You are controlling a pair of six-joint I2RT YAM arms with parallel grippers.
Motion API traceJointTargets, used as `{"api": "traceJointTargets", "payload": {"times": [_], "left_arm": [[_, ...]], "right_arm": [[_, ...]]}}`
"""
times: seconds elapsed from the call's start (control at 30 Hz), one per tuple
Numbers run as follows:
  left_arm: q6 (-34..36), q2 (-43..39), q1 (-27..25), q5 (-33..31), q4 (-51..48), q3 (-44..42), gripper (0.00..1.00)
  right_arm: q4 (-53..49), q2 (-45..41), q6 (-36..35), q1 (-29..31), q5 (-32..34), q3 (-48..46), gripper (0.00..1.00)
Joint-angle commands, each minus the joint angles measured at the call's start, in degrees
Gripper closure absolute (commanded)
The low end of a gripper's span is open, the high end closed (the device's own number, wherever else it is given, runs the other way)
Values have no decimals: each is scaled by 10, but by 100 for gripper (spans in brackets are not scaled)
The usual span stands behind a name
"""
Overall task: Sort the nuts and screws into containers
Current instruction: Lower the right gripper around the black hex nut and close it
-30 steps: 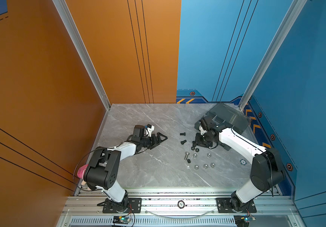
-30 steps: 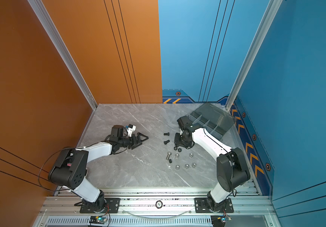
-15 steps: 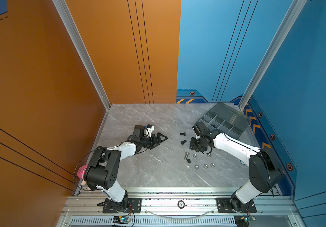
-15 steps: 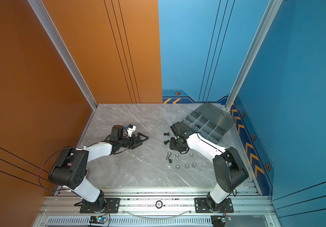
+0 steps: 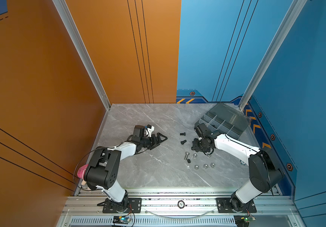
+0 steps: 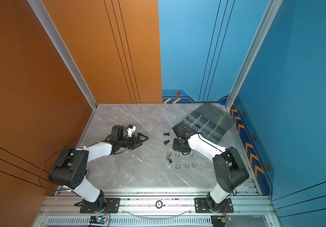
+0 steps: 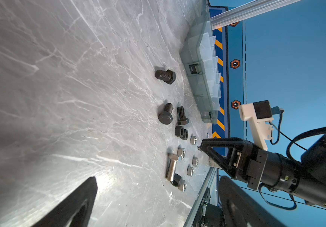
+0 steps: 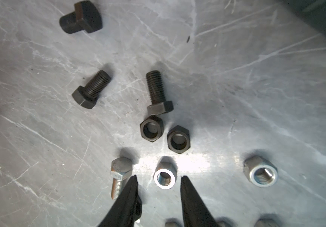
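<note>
**Step in hand:** picking one silver nut (image 8: 165, 177). The right gripper (image 8: 159, 183) hangs low over the loose hardware. Its fingers (image 8: 126, 200) are parted, one on each side of that nut, neither touching it, and nothing is grasped. The nut stands bore-up on the table (image 5: 158, 173), right of the middle and well short of the box (image 7: 197, 84).

**Box:** at the far right corner, with the lid (image 5: 229, 113) thrown back and the compartments open. Their contents are too small to tell.

**Left gripper** (image 5: 160, 138): lies low, left of the middle, with fingers spread and empty, well apart from the pile.

**Next move, as I judge it:** drop the last bit, clench on the nut's flats, lift clear, and carry it over the box's near wall into a compartment.

**In the way:**
- The silver bolt (image 8: 119, 176) lies just beside the nut, with its head next to one finger. Closing could nudge or snag it.
- Two black nuts (image 8: 152, 129) sit just beyond. One seems to touch the head of one of the black bolts (image 8: 158, 92).
- More silver nuts (image 8: 261, 174) are scattered near.
- Most of the sorting looks to be ahead.
</note>
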Motion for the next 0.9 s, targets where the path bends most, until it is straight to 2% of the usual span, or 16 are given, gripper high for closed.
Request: {"api": "traceJointTargets", "payload": {"times": [0.0,0.87], "left_arm": [[12,2,-7,-12,-19,15,2],[24,6,-13,-22,-48,29,2]], "right_arm": [[-22,-19,7,-9,24,-14,61],[16,51,-8,-35,9,0,61]]}}
